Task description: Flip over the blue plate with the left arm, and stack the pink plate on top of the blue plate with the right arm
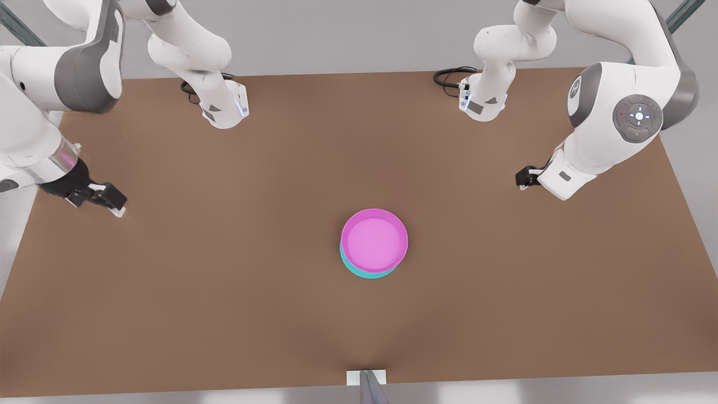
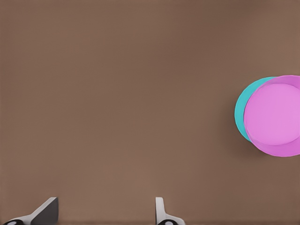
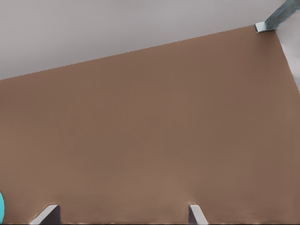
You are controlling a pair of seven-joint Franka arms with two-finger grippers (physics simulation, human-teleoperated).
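The pink plate (image 1: 374,240) lies rim up on top of the blue plate (image 1: 359,273) near the table's middle. It is shifted slightly, so a turquoise crescent shows at the near side. My left gripper (image 1: 119,209) hovers open over the front view's right part of the table, away from the plates. In the left wrist view the pink plate (image 2: 274,115) and the blue plate (image 2: 243,108) lie beyond the open left gripper (image 2: 105,201). My right gripper (image 1: 521,180) is at the front view's left, also apart from the plates. The right wrist view shows the right gripper (image 3: 122,207) open and a sliver of the blue plate (image 3: 1,208).
The brown table (image 1: 224,308) carries both arm bases (image 1: 224,109) (image 1: 482,101) at its far edge, each with a black cable. A white bracket with a grey strut (image 1: 366,377) sits at the near edge, and another strut's bracket (image 3: 262,26) also shows in the right wrist view.
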